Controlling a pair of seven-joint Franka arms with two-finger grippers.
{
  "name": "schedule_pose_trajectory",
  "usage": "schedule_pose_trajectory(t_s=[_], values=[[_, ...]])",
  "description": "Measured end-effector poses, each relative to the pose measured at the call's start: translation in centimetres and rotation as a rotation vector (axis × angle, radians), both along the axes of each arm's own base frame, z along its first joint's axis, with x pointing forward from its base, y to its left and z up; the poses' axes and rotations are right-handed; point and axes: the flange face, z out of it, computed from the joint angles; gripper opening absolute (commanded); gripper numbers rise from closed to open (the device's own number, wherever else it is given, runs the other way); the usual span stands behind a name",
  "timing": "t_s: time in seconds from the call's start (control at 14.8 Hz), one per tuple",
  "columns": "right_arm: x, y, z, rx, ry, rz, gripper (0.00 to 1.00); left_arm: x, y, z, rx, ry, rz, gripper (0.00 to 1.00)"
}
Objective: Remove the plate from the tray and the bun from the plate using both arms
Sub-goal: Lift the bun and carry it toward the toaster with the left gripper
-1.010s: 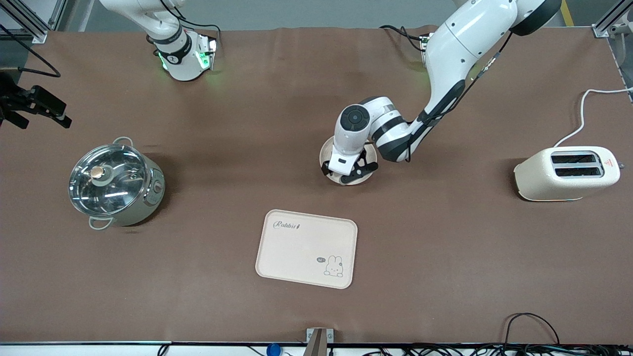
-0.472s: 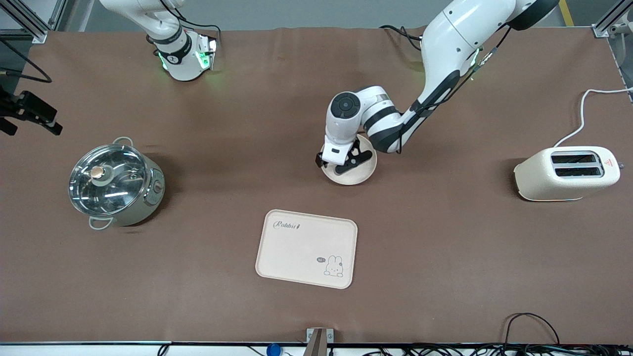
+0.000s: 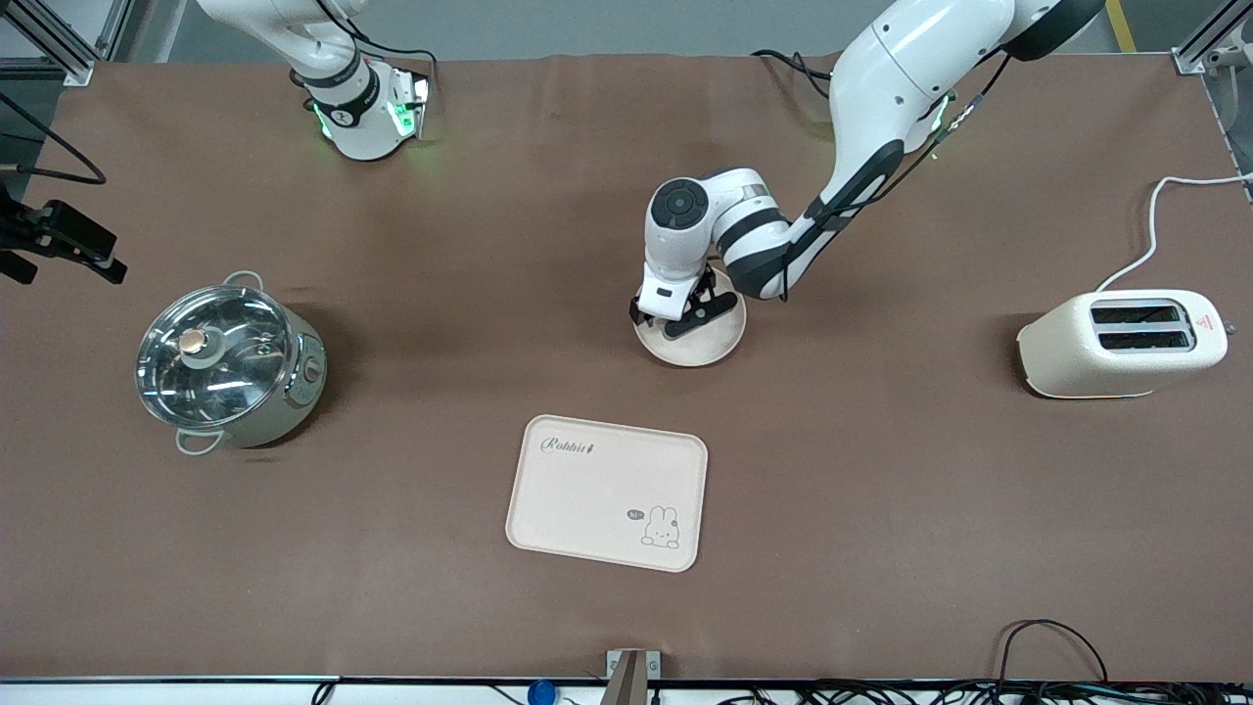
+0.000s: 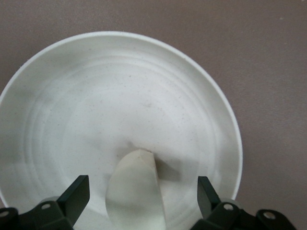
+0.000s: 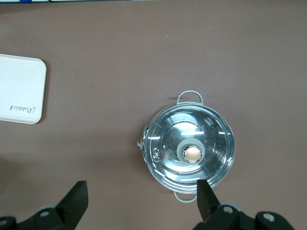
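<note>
The left gripper [image 3: 682, 315] hangs low over the plate [image 3: 707, 345], its jaws spread wide and holding nothing. In the left wrist view the two black fingertips [image 4: 76, 195] stand apart on either side of a pale cream wedge-shaped piece [image 4: 135, 189] that lies in the plate [image 4: 120, 86] just under the wrist; whether this is the bun cannot be told. The plate sits on the brown table [image 3: 881, 490] about midway between the two ends, toward the edge where the robot bases stand.

The right gripper [image 3: 59, 240] is raised over the right arm's end of the table, right at the end edge, with its jaws apart and empty; this arm waits. Its wrist view looks down on a steel pot with a glass lid [image 5: 190, 151] and one end of the tray [image 5: 21, 88].

The pot [image 3: 227, 362] stands near the right arm's end. The rabbit tray [image 3: 607, 492] lies nearer to the front camera than the plate, well apart from it. A cream toaster [image 3: 1121, 343] stands near the left arm's end, its white cord [image 3: 1155, 220] running to that end edge.
</note>
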Motion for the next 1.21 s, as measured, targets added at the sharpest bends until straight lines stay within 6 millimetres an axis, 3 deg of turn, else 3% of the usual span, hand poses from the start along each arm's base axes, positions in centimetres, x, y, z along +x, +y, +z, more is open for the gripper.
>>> schedule_pose_trajectory(t_s=[0.07, 0.13, 0.81, 1.01, 1.15, 1.21], values=[[0.0, 0.0, 0.0, 0.000, -0.001, 0.000, 1.00, -0.1, 0.1, -0.2, 0.000, -0.004, 0.004, 0.50], [0.0, 0.0, 0.1, 0.000, -0.001, 0.000, 1.00, -0.2, 0.1, -0.2, 0.001, -0.004, 0.005, 0.40], [0.0, 0.0, 0.0, 0.000, 0.004, 0.001, 1.00, 0.4, 0.2, 0.3, 0.011, -0.011, 0.006, 0.39], [0.0, 0.1, -0.1, 0.000, 0.007, 0.001, 1.00, 3.7, 1.8, 2.6, 0.057, -0.031, 0.020, 0.39], [0.0, 0.1, -0.1, 0.000, 0.010, 0.003, 1.00, 7.0, 4.6, 4.0, 0.058, -0.048, 0.029, 0.39], [0.0, 0.2, -0.1, 0.000, 0.010, 0.004, 1.00, 9.1, 6.9, 4.6, 0.058, -0.050, 0.021, 0.39]])
